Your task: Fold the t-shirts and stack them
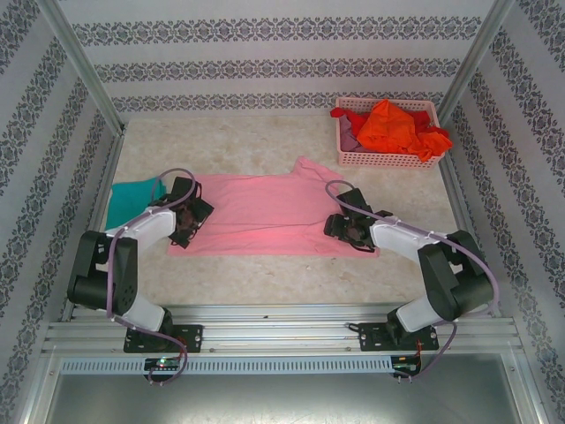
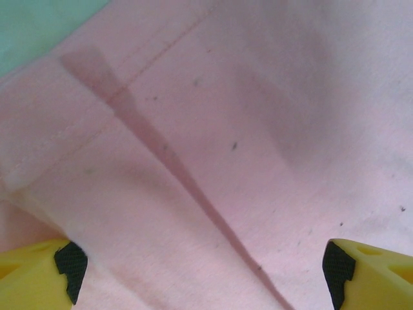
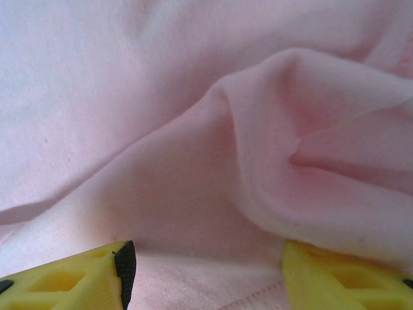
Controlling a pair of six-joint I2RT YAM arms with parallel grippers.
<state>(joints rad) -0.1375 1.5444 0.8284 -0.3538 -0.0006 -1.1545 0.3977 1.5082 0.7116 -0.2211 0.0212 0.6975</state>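
The table [image 1: 265, 146] is carrying the pink t-shirt [image 1: 265, 216], which is lying spread under both sets of jaws. The teal t-shirt [image 1: 128, 199] is lying just outside the left gripper [image 1: 187, 221], whose jaws are standing wide over flat cloth. The right gripper [image 1: 340, 225] is holding its jaws half apart, with a fold bunching beside them.

Light pink t-shirt [image 1: 265, 216], teal t-shirt [image 1: 131, 200], red and orange t-shirts [image 1: 388, 124], a pink lattice basket [image 1: 380, 160], a beige speckled desk [image 1: 265, 146], and white walls [image 1: 265, 53] banded with dark floral patterning.
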